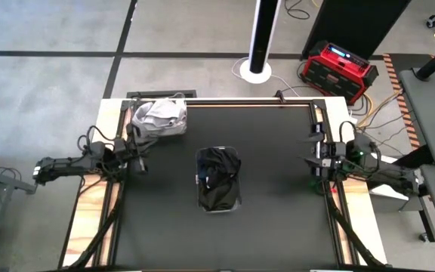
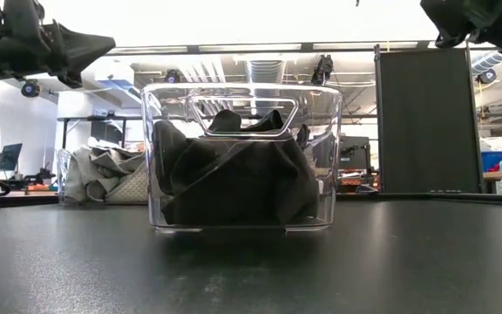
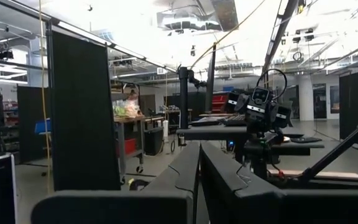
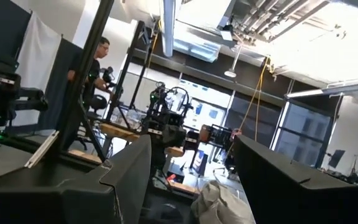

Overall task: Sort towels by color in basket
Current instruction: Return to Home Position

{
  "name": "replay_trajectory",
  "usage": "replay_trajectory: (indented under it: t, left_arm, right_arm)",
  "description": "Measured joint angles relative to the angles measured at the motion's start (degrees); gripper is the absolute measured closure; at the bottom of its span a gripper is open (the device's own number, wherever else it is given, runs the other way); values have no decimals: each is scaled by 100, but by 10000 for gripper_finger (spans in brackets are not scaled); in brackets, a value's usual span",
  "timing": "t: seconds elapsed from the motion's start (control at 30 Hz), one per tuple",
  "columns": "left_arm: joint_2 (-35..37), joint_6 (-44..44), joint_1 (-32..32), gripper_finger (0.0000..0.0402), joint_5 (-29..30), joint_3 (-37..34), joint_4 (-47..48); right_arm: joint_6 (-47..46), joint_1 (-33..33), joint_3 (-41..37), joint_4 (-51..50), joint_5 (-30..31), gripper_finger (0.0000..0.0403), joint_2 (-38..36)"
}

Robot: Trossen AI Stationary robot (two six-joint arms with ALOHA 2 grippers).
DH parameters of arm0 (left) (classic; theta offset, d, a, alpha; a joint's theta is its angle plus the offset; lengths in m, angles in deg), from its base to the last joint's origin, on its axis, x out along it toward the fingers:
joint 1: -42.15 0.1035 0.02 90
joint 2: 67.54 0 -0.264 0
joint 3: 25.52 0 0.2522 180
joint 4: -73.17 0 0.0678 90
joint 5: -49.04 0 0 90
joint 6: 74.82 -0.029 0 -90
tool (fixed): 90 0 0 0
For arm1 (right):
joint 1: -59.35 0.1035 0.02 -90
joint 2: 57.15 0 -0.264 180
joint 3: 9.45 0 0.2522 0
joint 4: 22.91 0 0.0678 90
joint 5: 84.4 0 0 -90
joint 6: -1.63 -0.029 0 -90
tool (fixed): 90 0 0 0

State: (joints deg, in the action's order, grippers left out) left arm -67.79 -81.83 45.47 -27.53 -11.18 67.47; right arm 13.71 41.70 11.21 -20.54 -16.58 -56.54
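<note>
I've got the left gripper (image 1: 140,157) hovering over the left edge of the table (image 1: 278,219), jaws pinched to a thin slit. The right gripper (image 1: 313,157) hangs over the right edge, jaws spread wide. Between them, mid-table, the clear bin (image 2: 331,131) holds the black towels (image 1: 219,180), bunched up near its rim. The grey towels (image 1: 159,117) sit heaped at the far left corner, just beyond my left gripper; what they lie in, I cannot tell.

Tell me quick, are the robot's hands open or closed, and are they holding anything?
Left hand: closed, holding nothing.
Right hand: open, holding nothing.
</note>
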Motion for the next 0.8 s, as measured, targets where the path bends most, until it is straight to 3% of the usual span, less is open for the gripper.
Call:
replay_trajectory:
  t: [0.43, 0.8]
  left_arm:
    - [-21, -133, 2, 402, 7, -2, 376]
    - [-68, -292, 2, 402, 61, -4, 502]
  right_arm:
    - [66, 0, -628, 22, 32, 184, -43]
    - [61, 0, -624, -270, 120, 184, 101]
